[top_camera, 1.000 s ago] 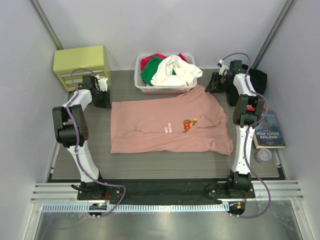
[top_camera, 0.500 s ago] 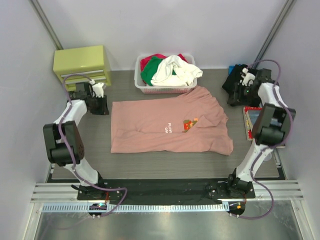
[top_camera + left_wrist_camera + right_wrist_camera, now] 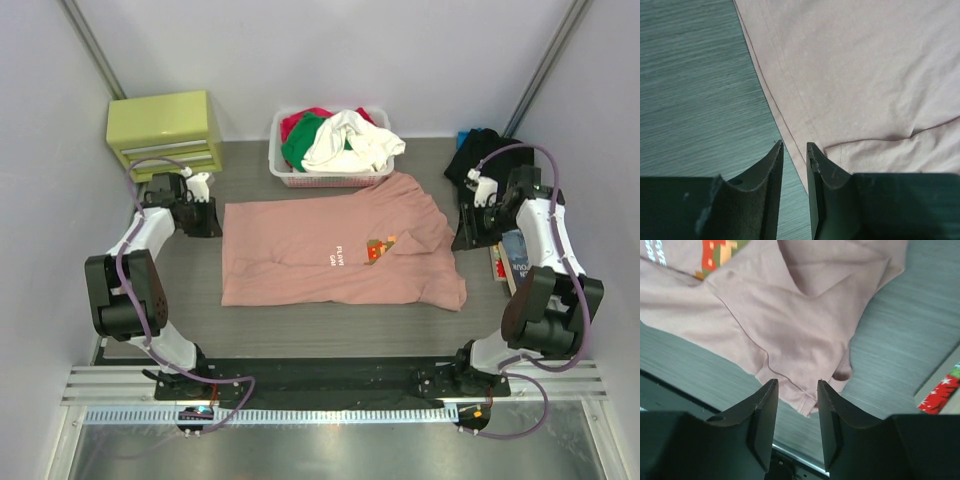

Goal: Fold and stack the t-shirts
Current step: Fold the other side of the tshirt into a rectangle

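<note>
Right end effector swings back from crumpled black cloth t-shirt, now over sleeve of large salmon-pink cloth t-shirt, jaws half apart, empty. Left end effector narrowed, empty, at opposite edge. Pink tee flat on grey bench; fold likely next.

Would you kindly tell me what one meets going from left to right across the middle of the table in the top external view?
left pincer → salmon-pink t-shirt → right pincer → book
</note>
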Controlling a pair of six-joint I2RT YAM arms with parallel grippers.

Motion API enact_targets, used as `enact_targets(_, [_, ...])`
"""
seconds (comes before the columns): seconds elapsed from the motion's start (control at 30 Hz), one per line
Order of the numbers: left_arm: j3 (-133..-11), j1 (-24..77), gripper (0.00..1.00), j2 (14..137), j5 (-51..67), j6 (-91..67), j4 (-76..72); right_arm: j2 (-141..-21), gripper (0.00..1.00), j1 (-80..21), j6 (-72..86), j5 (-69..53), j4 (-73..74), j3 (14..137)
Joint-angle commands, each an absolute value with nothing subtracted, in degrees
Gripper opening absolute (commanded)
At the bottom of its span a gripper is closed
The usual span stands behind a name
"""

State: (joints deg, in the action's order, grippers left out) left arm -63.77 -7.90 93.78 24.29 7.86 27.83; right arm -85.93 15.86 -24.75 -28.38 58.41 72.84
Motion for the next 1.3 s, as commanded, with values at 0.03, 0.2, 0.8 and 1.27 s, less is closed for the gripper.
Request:
enact_targets(0.03, [-62.5, -7.3, 0.30, 91.7, 23.6, 7.7, 26.2, -87.5, 0.47, 15.7, -23.5, -29.0, 54.2, 68.6])
enact_targets(0.2, [-62.2, -7.1, 0.31, 91.3, 23.2, 8.7, 26.7, -93.4, 0.49, 13.8, -20.9, -29.8, 51.3, 70.8])
enact_targets(0.8, [-62.0, -6.5, 0.31, 91.5, 22.9, 10.4, 27.2, -108.3, 0.49, 5.5, -12.5, -25.9, 40.5, 78.5])
enact_targets(1.27, [-61.2, -6.5, 0.31, 92.5, 22.4, 11.4, 27.1, -102.1, 0.51, 6.6, -14.6, -26.1, 42.5, 74.9])
